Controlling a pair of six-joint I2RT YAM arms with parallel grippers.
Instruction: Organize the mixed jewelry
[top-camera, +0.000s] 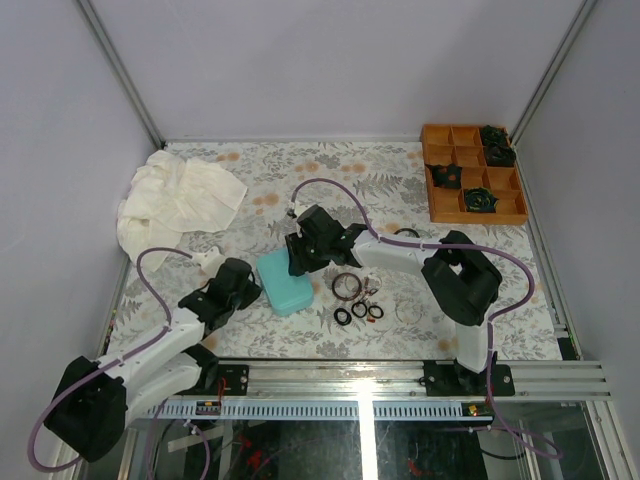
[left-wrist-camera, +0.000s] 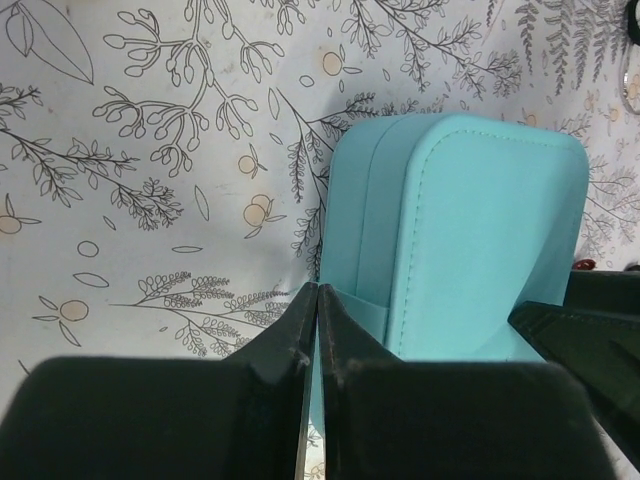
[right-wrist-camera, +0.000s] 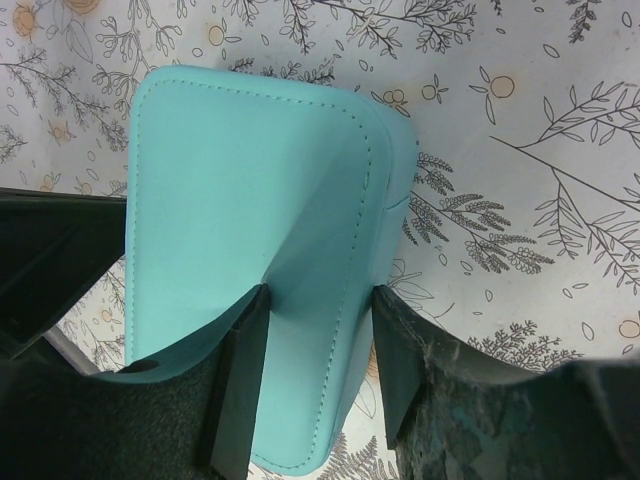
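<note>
Pinching the case (right-wrist-camera: 250, 180) across a corner of its lid, the right pincer (right-wrist-camera: 320, 292) is denting the teal cover between its fingers. The left pincer (left-wrist-camera: 318, 295) is pressing its fingers almost together at the case's opposite edge, with a teal sliver showing in the slit; whether it is gripping anything I cannot tell. The jewelry is lying loose on the desk (top-camera: 330, 165) just right of the case: a dark bangle (top-camera: 334, 285), with three black rings (top-camera: 343, 317) nearer the arms' bases. A tray (top-camera: 437, 200) is sitting in the far right corner
</note>
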